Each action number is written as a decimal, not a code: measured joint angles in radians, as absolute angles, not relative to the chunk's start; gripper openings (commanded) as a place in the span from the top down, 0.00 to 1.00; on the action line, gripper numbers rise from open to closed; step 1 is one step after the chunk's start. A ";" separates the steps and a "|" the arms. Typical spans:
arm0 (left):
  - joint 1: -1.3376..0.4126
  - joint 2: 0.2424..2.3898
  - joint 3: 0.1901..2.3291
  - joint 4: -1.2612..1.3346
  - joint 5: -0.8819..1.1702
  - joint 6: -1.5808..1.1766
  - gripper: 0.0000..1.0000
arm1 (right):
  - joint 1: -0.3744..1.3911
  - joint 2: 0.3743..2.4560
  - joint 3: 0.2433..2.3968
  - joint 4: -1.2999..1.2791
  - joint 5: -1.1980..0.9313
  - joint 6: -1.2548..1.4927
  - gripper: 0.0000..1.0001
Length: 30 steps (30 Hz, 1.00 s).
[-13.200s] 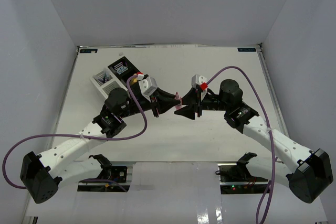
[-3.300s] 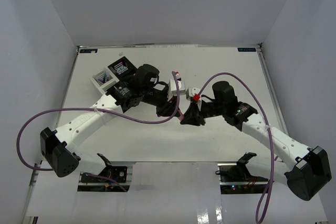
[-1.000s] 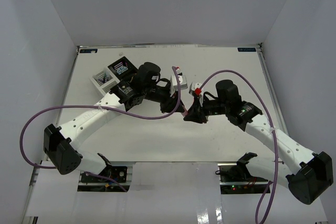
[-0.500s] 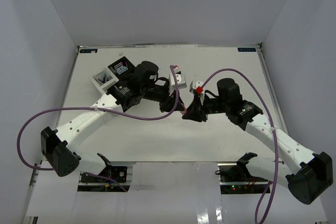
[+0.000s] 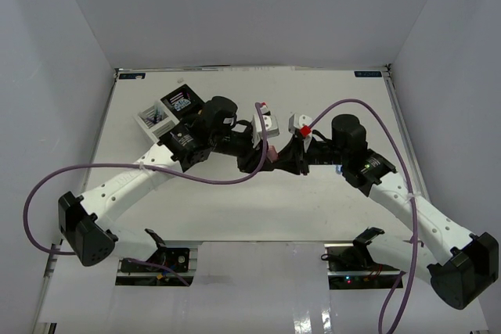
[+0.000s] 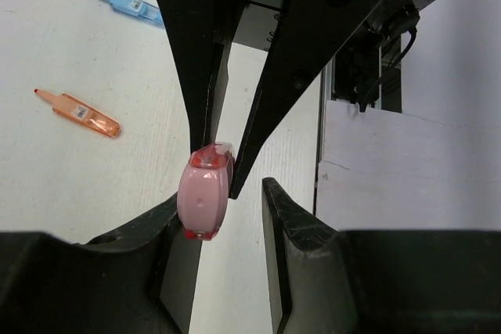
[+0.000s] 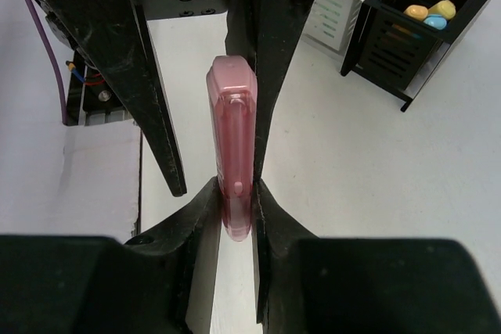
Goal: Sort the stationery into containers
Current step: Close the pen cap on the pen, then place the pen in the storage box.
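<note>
Where the two arms meet above the middle of the table (image 5: pixel 329 107), the right gripper (image 7: pixel 235 197) is clamped narrowly on the pink highlighter (image 7: pixel 233 138), its fingers pinching one end while the rest sticks straight out ahead of them. The left gripper (image 6: pixel 223 197) faces it tip to tip with its jaws partly apart. The free end of the highlighter lies between them, against one finger (image 6: pixel 160 220), with a clear gap to the other. Ahead of the left gripper and off to its left, a blue highlighter (image 6: pixel 129 7) and an orange highlighter (image 6: pixel 78 113) lie flat on the table, apart from each other. Ahead of the right gripper and to its right stands a black box (image 7: pixel 391 44) with rounded yellow, orange and blue ends showing inside, and a white box (image 7: pixel 344 5) sits just beyond it.
</note>
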<state>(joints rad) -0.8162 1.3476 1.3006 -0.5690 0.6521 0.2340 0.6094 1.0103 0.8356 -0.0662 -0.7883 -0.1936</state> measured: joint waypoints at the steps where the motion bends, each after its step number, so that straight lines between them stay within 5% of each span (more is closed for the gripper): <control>1: -0.818 1.340 1.296 -0.562 0.647 0.233 0.55 | 0.609 1.008 0.836 -0.059 -0.789 -0.193 0.92; 30: -0.773 0.946 0.896 0.088 0.580 0.039 0.48 | 0.610 0.970 0.747 0.181 -0.842 -0.145 0.92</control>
